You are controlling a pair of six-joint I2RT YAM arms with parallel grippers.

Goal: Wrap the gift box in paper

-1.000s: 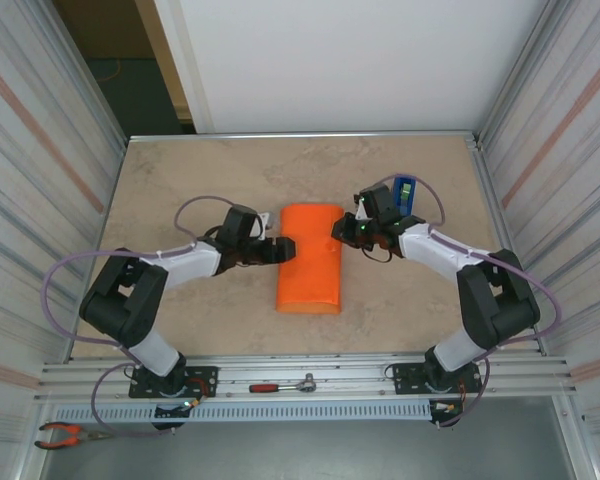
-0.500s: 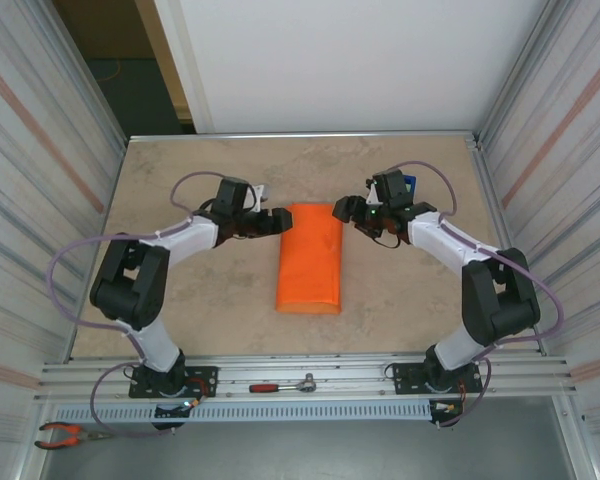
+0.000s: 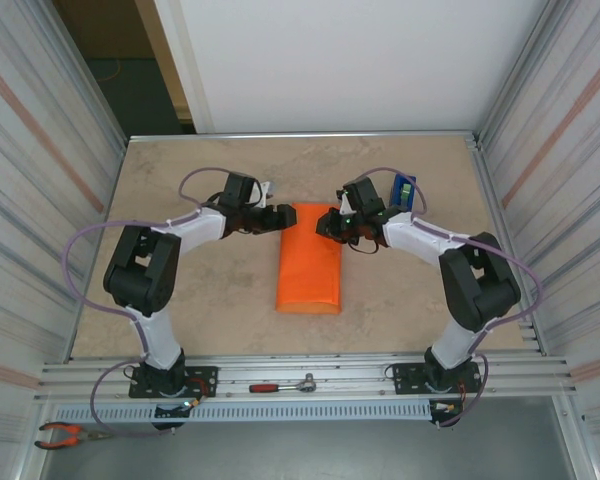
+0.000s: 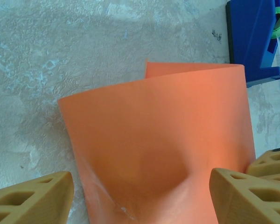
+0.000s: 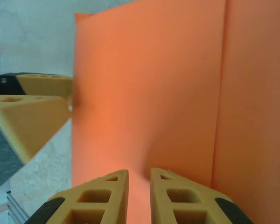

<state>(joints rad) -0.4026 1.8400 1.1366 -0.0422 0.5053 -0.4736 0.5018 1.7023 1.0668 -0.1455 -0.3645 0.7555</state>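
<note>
1. Working the far end of the paper (image 3: pixel 310 265) right now. Straddling its flared, open end with the left jaws (image 3: pixel 282 215), spread wide. Bearing down on the top layer with the right jaws (image 3: pixel 329 226), drawn almost together (cannot tell whether nipping a crease or only pressing).
2. Judging by the bulk, placing the gift box inside the orange bundle, just nearside of both jaws.
3. To do it well: keep the top layer pinned under the right jaws, bring the left jaws in low, sweep the loose flap flat against the box end, then crease hard. Avoid dragging the whole bundle across the surface (image 3: pixel 210 290).
4. Looks springy, rounded rather than creased, so likely to pop open on release.
5. Tight quarters: jaws nearly tip to tip over the same edge, so go slowly to avoid a knock.
6. Watch the blue tape dispenser (image 3: pixel 404 188), just beyond and outside the right jaws, crowding that wrist.
7. Ignore the hand tools (image 3: pixel 285 385) on the rail, well behind both jaws.
</note>
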